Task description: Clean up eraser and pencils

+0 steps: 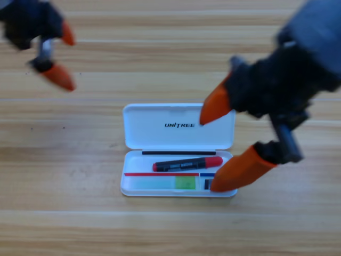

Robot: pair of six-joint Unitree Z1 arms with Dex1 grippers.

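On the wooden desk (80,160), pale planks running left to right, a white UNITREE case (178,128) lies open near centre, lid flat toward the top. Red-ended pencil (187,163) with black printed middle lies lengthwise in the tray's upper slot, slightly tilted. Flat green strip (170,183) with its pale translucent half lies in the lower slot, parallel to the front wall. Eraser (206,184) sits in the small lower-right compartment, mostly hidden behind an orange jaw; only a dark sliver shows. Right tool (224,143) looms large over the case's right end, jaws spread wide apart, holding nothing; one tip over the lid's right part, the other over the tray's right corner. Left tool (57,56) is at the top-left corner, well apart from the case, jaws apart, empty. No room visible beyond the desk surface.
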